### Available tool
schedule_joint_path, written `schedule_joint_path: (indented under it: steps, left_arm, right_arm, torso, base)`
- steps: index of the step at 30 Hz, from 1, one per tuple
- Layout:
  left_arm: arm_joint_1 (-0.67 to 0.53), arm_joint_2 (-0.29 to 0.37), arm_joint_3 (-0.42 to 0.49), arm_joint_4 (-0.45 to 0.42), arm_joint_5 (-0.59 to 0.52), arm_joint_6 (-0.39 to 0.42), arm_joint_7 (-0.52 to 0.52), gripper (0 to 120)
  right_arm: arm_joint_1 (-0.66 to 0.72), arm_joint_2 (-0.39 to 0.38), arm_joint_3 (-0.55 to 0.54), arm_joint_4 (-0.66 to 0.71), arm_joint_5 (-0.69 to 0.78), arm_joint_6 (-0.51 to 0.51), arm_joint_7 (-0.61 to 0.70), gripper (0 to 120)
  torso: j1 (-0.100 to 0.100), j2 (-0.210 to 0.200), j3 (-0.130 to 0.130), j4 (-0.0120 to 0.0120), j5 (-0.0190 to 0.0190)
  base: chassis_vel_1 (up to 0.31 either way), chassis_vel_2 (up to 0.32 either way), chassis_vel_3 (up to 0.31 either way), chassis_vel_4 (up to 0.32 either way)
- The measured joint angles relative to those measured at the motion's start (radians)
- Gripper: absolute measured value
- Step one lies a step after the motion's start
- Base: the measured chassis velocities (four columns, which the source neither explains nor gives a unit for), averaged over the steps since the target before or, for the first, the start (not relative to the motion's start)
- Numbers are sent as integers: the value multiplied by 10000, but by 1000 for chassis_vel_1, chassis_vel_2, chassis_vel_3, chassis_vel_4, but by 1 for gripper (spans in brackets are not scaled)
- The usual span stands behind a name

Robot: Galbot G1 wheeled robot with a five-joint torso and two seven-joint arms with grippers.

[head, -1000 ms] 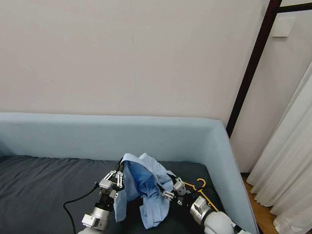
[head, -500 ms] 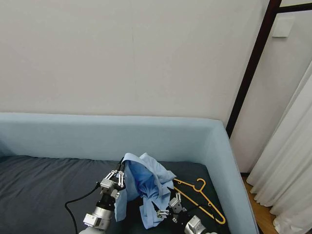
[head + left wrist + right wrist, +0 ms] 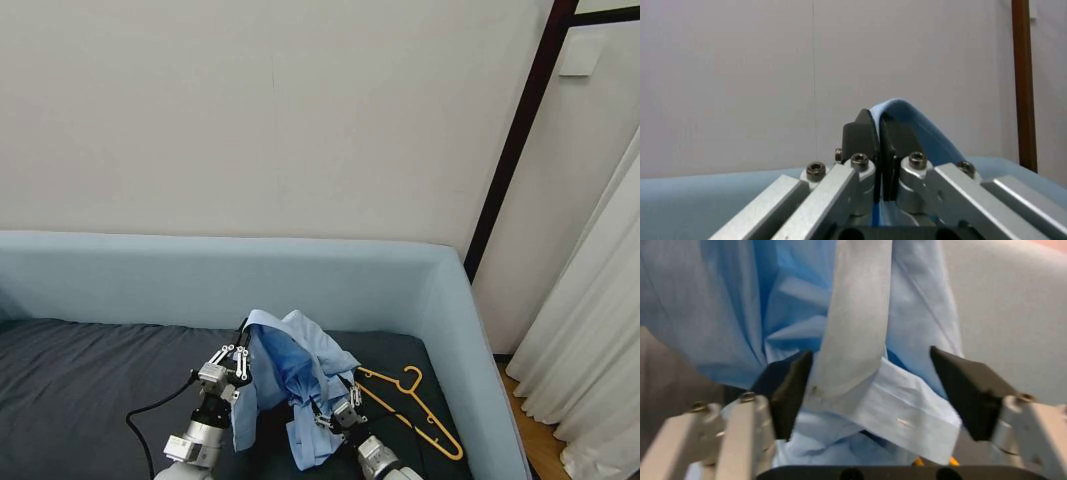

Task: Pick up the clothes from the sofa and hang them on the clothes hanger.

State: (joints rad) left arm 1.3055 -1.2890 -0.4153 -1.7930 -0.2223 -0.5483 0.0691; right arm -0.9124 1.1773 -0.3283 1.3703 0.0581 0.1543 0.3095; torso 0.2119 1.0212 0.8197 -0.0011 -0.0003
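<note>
A light blue shirt [image 3: 295, 375] hangs in a bunch above the dark grey sofa seat [image 3: 80, 390]. My left gripper [image 3: 236, 360] is shut on the shirt's upper left edge and holds it up; in the left wrist view the gripper [image 3: 878, 132] pinches blue cloth [image 3: 923, 127]. My right gripper [image 3: 335, 412] is open at the shirt's lower right. In the right wrist view the gripper [image 3: 873, 390] has a hanging strip and cuff of the shirt [image 3: 860, 315] between its spread fingers [image 3: 790, 387]. A yellow clothes hanger [image 3: 412, 402] lies flat on the seat to the right, apart from both grippers.
The sofa's light blue backrest [image 3: 200, 280] runs behind, and its right armrest [image 3: 470, 370] is close to the hanger. Right of the sofa are a dark door frame [image 3: 510, 150] and a white curtain [image 3: 600, 330]. A black cable [image 3: 150, 415] trails from the left arm.
My right gripper has moved down beside the hanging shirt. The hanger now lies in full view on the seat. The left gripper has shifted slightly left.
</note>
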Motion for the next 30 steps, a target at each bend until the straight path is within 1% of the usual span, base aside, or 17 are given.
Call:
schedule_joint_path:
  steps: [3,5,8,9,12,13,14,15,16,17,20,24,25,26,28,29,30]
  left_arm:
    - [7,23,-37,-16,-52,0,-18,0]
    - [6,23,-41,-17,-61,0,-21,0]
    - [5,2,-32,1,-71,-6,-27,0]
    - [5,2,-32,1,-71,-6,-27,0]
    - [-12,-27,8,76,-49,-25,-27,0]
    - [-12,-27,8,76,-49,-25,-27,0]
    - [-24,-37,24,110,-35,-31,-27,0]
    - [-64,-55,56,173,-12,-40,-27,0]
    - [-85,-53,64,185,-12,-43,-28,0]
    - [-85,-53,64,185,-12,-43,-28,0]
    - [-162,5,67,190,-82,-49,-27,0]
    - [-227,81,67,180,-234,-67,-15,0]
    - [-313,170,71,155,-444,-137,56,0]
    - [-313,170,71,155,-444,-137,56,0]
    - [-445,308,72,115,-744,-210,198,0]
    - [-625,503,62,30,-1198,-309,469,0]
    - [-625,503,62,30,-1198,-309,469,0]
  right_arm:
    - [-134,-66,-19,92,-200,-53,285,54]
    - [-175,-86,-12,129,-265,-53,380,51]
    - [-333,-141,104,266,-417,106,620,36]
    - [-333,-141,104,266,-417,106,620,36]
    - [-533,-286,224,602,-239,428,441,22]
    - [-533,-286,224,602,-239,428,441,22]
    - [-590,-357,266,717,-112,561,209,18]
    - [-685,-494,440,870,151,854,-349,3]
    - [-700,-562,535,939,354,956,-563,0]
    - [-700,-562,535,939,354,956,-563,0]
    - [-655,-874,876,1271,1255,1272,-1468,0]
    - [-506,-1161,1218,1575,1872,1435,-2132,0]
    - [-339,-1428,1499,1935,2592,1512,-2767,0]
    - [-339,-1428,1499,1935,2592,1512,-2767,0]
    - [-110,-1708,1830,2321,3358,1575,-3466,0]
    - [244,-2114,2300,2840,4356,1601,-4527,0]
    - [244,-2114,2300,2840,4356,1601,-4527,0]
  torso:
    - [0,0,0,-1,0]
    - [0,0,0,-2,-1]
    - [0,0,0,-1,1]
    - [0,0,0,-1,1]
    - [0,0,0,-1,2]
    - [0,0,0,-1,2]
    - [-1,0,0,-1,1]
    - [-1,0,0,-1,1]
    - [-1,0,0,-1,2]
    - [-1,0,0,-1,2]
    - [-1,0,0,-2,3]
    - [-1,0,0,-1,1]
    - [-1,0,1,-1,2]
    - [-1,0,1,-1,2]
    - [-1,-1,1,0,4]
    - [-1,-1,1,0,0]
    - [-1,-1,1,0,0]
  base:
    - [0,0,0,0]
    - [0,0,0,0]
    - [0,0,0,0]
    - [0,0,0,0]
    - [0,0,0,0]
    - [0,0,0,0]
    - [0,0,0,0]
    - [0,0,0,0]
    - [0,0,0,0]
    - [0,0,0,0]
    - [0,0,0,0]
    - [0,0,0,0]
    - [0,0,0,0]
    - [0,0,0,0]
    - [0,0,0,0]
    - [0,0,0,0]
    - [0,0,0,0]
